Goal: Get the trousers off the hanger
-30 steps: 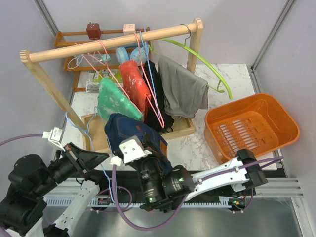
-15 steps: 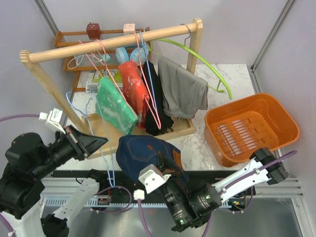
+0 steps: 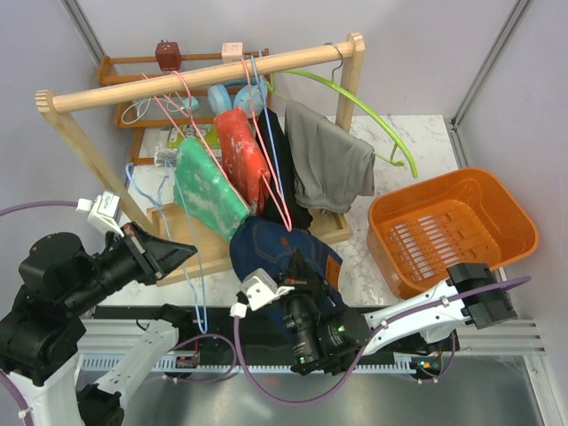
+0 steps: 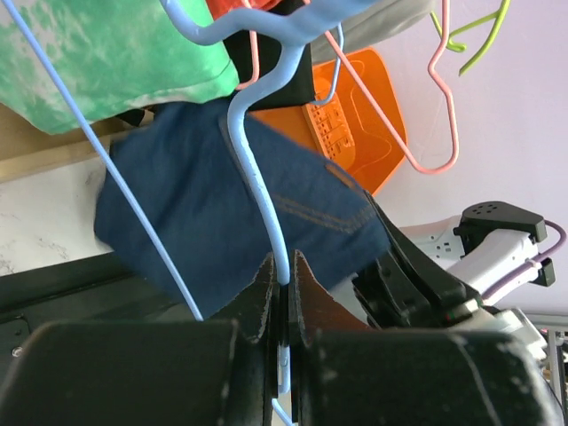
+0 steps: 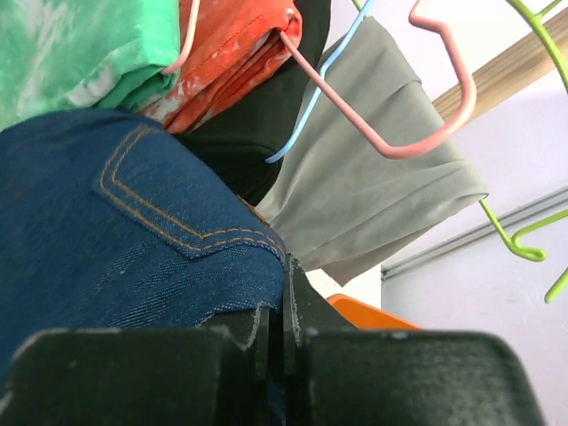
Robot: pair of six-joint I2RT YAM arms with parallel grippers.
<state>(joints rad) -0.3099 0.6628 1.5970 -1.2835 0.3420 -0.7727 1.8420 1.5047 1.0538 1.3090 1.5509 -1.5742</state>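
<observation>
From above, the navy trousers hung bunched above the near edge of the worktop, in front of the wooden rail and between the left arm and the orange basket. The right arm reached up to them from the near side. The mint trousers hung on the rail beside a red garment, with a grey garment further right. In the left wrist view, the left fingers were pinched tight on the wire of a blue hanger, which rose in front of the navy trousers. The denim was not draped over that hanger. The mint pair filled the upper left corner, and a pink hanger crossed in front of the basket. In the right wrist view, the right fingers were clamped on the edge of the navy trousers near a stitched pocket, with the mint pair, the red garment and the grey garment above.
</observation>
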